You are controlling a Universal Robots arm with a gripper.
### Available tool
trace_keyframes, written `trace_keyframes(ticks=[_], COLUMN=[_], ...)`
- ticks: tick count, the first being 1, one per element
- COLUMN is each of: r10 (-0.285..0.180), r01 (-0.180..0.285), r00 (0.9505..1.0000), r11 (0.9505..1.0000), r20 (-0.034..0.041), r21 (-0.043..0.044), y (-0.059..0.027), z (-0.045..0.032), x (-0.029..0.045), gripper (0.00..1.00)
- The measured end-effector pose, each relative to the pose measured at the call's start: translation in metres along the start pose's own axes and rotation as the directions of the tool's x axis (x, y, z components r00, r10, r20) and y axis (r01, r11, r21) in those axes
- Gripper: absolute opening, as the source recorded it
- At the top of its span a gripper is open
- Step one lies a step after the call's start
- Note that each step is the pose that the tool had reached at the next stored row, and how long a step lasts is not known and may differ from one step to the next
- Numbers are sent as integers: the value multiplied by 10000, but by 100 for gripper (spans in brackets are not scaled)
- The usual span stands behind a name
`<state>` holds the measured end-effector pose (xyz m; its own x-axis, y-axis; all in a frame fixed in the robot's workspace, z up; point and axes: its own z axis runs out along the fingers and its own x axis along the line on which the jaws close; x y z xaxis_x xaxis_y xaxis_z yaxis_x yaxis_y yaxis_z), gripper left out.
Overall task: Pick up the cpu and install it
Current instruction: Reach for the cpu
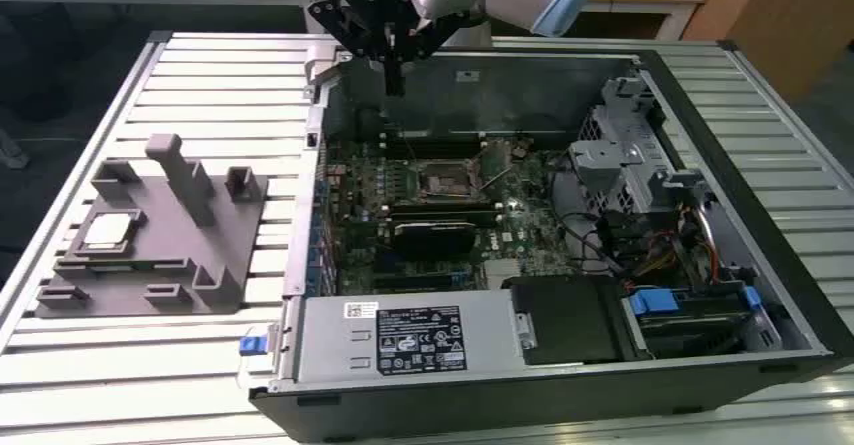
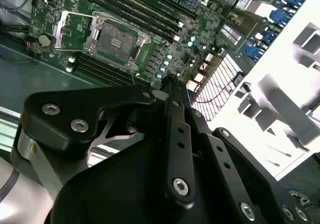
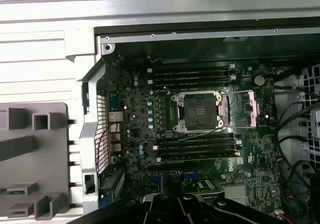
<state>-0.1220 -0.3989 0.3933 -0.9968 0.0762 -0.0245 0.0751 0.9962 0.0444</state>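
We see the cpu (image 1: 107, 230), a small flat square chip with a silvery-grey metal top. It lies flat on the big grey plastic fixture (image 1: 200, 265) at the exterior view's left. Its shiny top faces up. It is square, so no side is longer than the others, and its edges run in line with the fixture's edges. We cannot make out any marks on it, so we cannot tell which corner is which.

The fixture sits on the slatted silver metal bench (image 1: 80, 365), just beside the open black computer case (image 1: 534, 395).

The black metal claw (image 1: 395, 85) hangs above the far end of the case, well apart from the cpu. Its fingers point down and are pressed together with nothing between them. The arm above it is cut off by the picture's edge.

In the first wrist view, the square black-and-metal socket (image 3: 200, 111) on the green circuit board (image 3: 250, 149) has its lid flipped open. In the second wrist view, the claw hides part of the board.
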Motion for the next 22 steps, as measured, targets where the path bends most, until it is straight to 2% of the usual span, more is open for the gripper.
trace_keyframes(ticks=[10, 22], r10=[0, 1], r01=[0, -1], r00=[10000, 10000], r11=[10000, 10000], r20=[0, 0], r21=[0, 0], y=[0, -11], z=[0, -4], x=[0, 143], gripper=[11, 11])
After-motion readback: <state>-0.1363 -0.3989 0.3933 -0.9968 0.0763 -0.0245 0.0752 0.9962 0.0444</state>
